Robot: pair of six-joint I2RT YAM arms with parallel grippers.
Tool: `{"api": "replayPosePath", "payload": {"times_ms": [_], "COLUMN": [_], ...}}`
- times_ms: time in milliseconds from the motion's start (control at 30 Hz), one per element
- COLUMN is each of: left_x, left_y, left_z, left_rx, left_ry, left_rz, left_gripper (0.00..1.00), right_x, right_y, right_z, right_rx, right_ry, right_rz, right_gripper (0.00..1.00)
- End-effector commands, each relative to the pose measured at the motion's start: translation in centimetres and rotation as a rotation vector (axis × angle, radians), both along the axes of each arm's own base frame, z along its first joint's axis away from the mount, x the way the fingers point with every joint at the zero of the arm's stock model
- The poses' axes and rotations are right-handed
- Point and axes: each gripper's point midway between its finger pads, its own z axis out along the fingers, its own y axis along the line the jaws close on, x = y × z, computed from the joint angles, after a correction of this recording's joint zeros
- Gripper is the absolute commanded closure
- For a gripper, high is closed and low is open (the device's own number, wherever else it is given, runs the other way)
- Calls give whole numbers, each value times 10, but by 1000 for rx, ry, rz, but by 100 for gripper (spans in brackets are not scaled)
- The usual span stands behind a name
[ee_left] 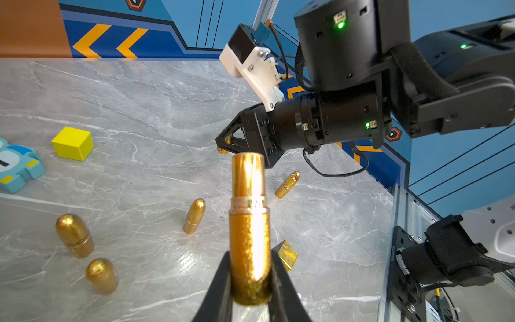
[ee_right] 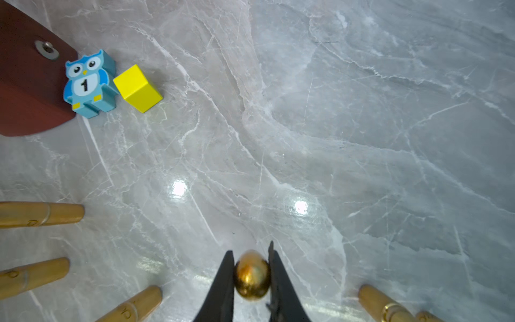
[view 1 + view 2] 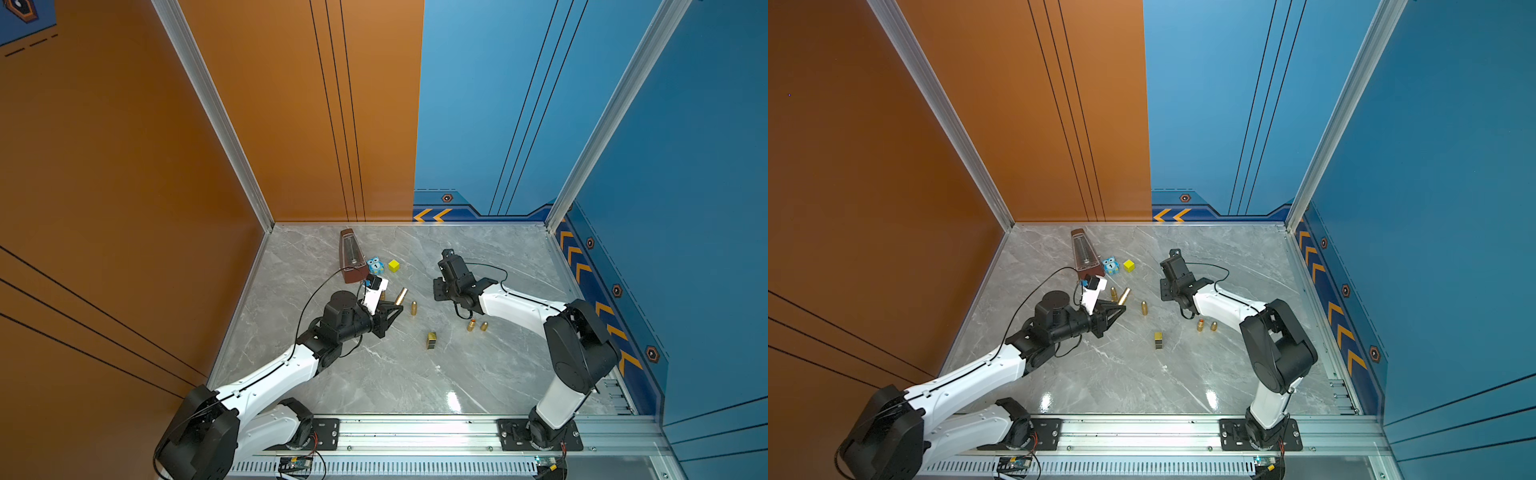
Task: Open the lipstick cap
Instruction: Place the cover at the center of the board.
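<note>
The lipstick (image 1: 248, 181) was pinched at its textured base by the left gripper (image 1: 250, 258) and held off the table (image 1: 139, 111). Its cap (image 2: 252, 276) was pinched in the right gripper (image 2: 250, 252), well apart. The cap seemed already off, so it should be set down gently, clear of the other lipsticks (image 1: 194, 216).

Operator: Where was the left end effector (image 3: 1121, 308)?
Technician: Above the grey worktop (image 3: 1142, 382), closed on a gold lipstick (image 3: 1124, 295) held at a tilt.
Operator: Items beyond it?
Technician: A brown metronome (image 3: 1086, 254), an owl block (image 3: 1111, 265) and a yellow cube (image 3: 1128, 265), in a row. Another gold tube (image 3: 1144, 308) stood upright near the held one. A square gold box (image 3: 1158, 340) sat apart, toward the near edge.
</note>
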Motion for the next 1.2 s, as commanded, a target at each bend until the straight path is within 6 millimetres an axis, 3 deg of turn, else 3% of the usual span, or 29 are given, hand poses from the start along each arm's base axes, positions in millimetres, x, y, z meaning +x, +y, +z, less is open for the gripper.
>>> {"api": "replayPosePath", "payload": {"times_ms": [0,400,1167], "left_x": [3,10,20], "left_y": [4,4,-1], "left_z": [3,15,12], "left_rx": [11,15,21], "left_ry": [-28,-72,-63], "left_rz": [5,8,19], "left_gripper": [100,100,100], "right_x": [26,42,40], "right_y": [0,8,8], "right_z": [10,-24,-52], "right_rx": [-49,-51,-69], "right_ry": [-107,-103,-90], "right_rz": [4,52,55], "right_gripper": [81,81,80]}}
